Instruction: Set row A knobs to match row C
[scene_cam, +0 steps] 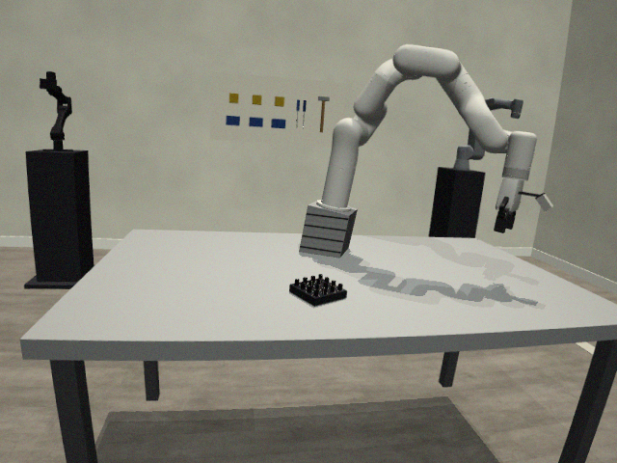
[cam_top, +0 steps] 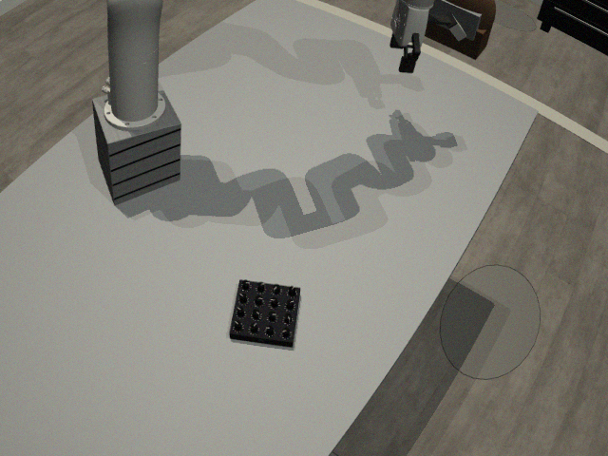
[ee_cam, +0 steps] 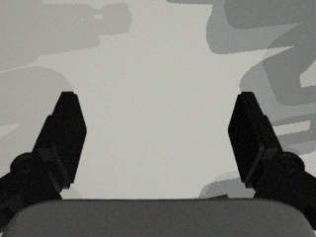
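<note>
The black knob box (cam_top: 265,313) (scene_cam: 320,291) stands on its feet on the grey table (cam_top: 98,318) (scene_cam: 174,288), with four rows of small black knobs. The knob lines and marks are too small to read. My gripper (cam_top: 408,63) (scene_cam: 503,221) (ee_cam: 157,111) is open and empty. It hangs high above the table's far right part, far from the knob box. In the wrist view both black fingers stand wide apart over bare table and arm shadows; the knob box is not in that view.
The arm's base block (cam_top: 137,147) (scene_cam: 328,232) stands at the back of the table. Black pedestals (scene_cam: 59,214) (scene_cam: 456,202) stand on the floor behind the table. Arm shadows (cam_top: 343,181) lie across the table.
</note>
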`<move>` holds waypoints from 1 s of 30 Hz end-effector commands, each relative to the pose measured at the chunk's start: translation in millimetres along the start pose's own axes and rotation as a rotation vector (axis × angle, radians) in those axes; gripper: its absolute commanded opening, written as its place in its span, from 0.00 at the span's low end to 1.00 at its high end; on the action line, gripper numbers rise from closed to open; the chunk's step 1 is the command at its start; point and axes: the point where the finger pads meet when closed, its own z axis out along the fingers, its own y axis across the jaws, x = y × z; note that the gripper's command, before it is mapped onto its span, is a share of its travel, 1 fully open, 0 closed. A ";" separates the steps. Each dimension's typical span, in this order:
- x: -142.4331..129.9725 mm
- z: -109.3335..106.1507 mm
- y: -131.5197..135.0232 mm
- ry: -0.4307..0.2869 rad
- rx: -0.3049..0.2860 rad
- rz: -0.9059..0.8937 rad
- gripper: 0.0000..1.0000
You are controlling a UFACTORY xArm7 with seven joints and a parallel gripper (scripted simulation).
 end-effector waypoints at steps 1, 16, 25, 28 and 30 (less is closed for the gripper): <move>2.1 6.1 20.0 -0.010 0.013 0.001 1.00; 0.1 15.5 45.7 -0.024 0.024 0.005 1.00; -3.1 24.8 72.0 -0.035 0.036 0.010 1.00; -3.1 24.8 72.0 -0.035 0.036 0.010 1.00; -3.1 24.8 72.0 -0.035 0.036 0.010 1.00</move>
